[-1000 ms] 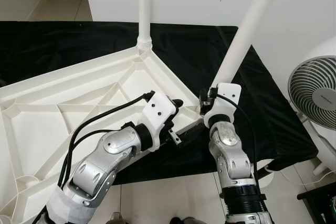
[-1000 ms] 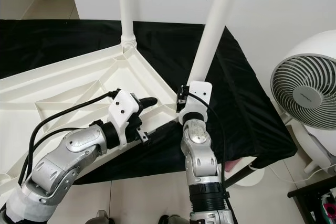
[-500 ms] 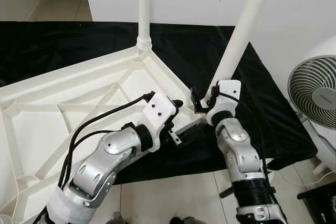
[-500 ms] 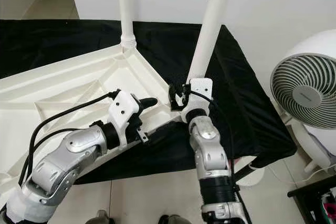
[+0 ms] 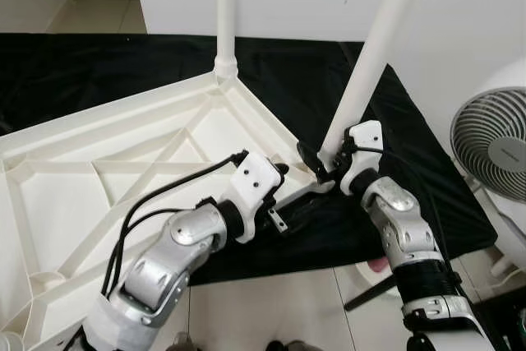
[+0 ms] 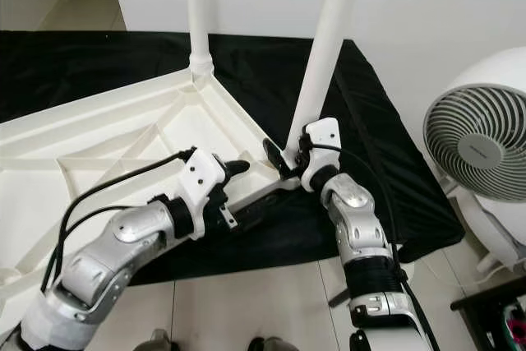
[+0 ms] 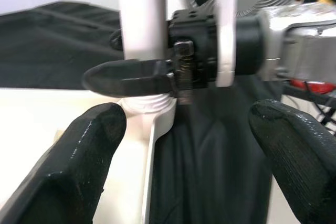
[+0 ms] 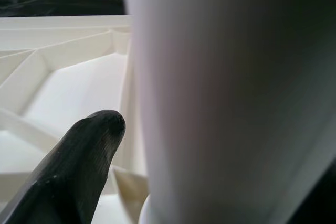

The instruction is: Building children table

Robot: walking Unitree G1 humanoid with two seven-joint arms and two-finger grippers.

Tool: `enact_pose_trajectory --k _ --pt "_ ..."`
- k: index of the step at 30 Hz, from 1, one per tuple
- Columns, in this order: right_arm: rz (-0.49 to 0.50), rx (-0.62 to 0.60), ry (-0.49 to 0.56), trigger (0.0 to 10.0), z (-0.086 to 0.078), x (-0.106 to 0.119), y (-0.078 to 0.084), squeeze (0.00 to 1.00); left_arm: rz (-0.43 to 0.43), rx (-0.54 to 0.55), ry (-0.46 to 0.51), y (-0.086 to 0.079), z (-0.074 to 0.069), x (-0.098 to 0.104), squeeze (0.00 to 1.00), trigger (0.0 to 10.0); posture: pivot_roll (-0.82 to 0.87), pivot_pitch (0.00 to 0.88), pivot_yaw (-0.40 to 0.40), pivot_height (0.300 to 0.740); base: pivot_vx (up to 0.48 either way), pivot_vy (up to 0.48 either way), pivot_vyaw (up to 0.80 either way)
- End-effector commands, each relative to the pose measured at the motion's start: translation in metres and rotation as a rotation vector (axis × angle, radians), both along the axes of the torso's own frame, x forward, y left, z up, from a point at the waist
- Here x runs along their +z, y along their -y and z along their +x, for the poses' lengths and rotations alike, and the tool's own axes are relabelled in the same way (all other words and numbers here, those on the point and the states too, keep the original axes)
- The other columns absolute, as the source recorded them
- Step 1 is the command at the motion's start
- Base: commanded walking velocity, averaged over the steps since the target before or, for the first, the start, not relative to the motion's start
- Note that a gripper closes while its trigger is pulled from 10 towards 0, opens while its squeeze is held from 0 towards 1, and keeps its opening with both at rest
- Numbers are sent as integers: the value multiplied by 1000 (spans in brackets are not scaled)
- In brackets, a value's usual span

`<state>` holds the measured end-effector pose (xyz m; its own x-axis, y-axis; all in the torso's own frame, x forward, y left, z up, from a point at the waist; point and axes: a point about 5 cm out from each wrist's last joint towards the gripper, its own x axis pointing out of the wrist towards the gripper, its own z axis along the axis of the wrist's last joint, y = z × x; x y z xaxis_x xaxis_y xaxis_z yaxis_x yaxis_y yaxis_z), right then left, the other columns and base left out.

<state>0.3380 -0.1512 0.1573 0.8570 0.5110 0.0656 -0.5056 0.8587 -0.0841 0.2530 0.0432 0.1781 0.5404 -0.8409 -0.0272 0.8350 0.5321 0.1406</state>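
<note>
Head views: upturned white tabletop (image 5: 107, 162) on black cloth (image 5: 411, 170), one leg (image 5: 226, 14) upright at the far corner, a second leg (image 5: 370, 55) leaning over the near corner socket (image 6: 283, 172). Right claw (image 5: 323, 162) open around the base of that second leg, long axis rising up and away. Left claw (image 5: 278, 177) just beside the socket, nearer the tabletop rim. Fan (image 6: 477, 145) on the right, pale tiled floor (image 5: 271, 302), white wall.

Left wrist view: fingers (image 7: 86, 145) spread wide, empty, facing the socket.

Right wrist view: leg (image 8: 231, 93) close, one finger (image 8: 79, 166) alongside.
</note>
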Motion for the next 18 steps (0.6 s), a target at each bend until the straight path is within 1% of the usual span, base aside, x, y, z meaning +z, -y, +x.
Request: enact_pose_trajectory --k 1,3,7,9,10,11,12,13,14,18 --pt "-7 31 -14 10000 1 -5 2 0 21 131 2 0 7 -8 0 10000 171 67 -75 740 0 0 0" --pt "-4 47 -17 10000 2 -8 2 0 44 194 -1 0 14 -14 0 10000 170 67 -74 740 0 0 0" --pt "2 62 -15 10000 3 -8 3 0 57 218 -3 0 16 -18 0 10000 171 68 -75 740 0 0 0" --pt "12 63 -15 10000 5 -9 5 0 69 271 -4 -1 22 -23 0 10000 166 68 -75 740 0 0 0" --pt "12 63 -15 10000 5 -9 5 0 69 271 -4 -1 22 -23 0 10000 166 68 -75 740 0 0 0" --pt "11 65 -9 10000 6 -9 5 0 75 296 -7 -1 24 -26 0 10000 166 69 -76 740 0 0 0" --pt "9 65 1 7765 7 -9 6 0 75 310 -9 -2 25 -27 0 10000 165 69 -78 740 0 0 0" --pt "15 67 3 4078 7 -9 7 0 71 311 -8 -2 26 -28 0 10000 165 69 -78 740 0 0 0" --pt "21 67 14 0 7 -8 8 0 67 312 -7 -3 27 -26 0 10000 167 70 -81 740 0 0 0" --pt "34 67 26 0 8 -7 9 0 46 316 2 -5 29 -24 0 10000 163 70 -85 740 0 0 0"
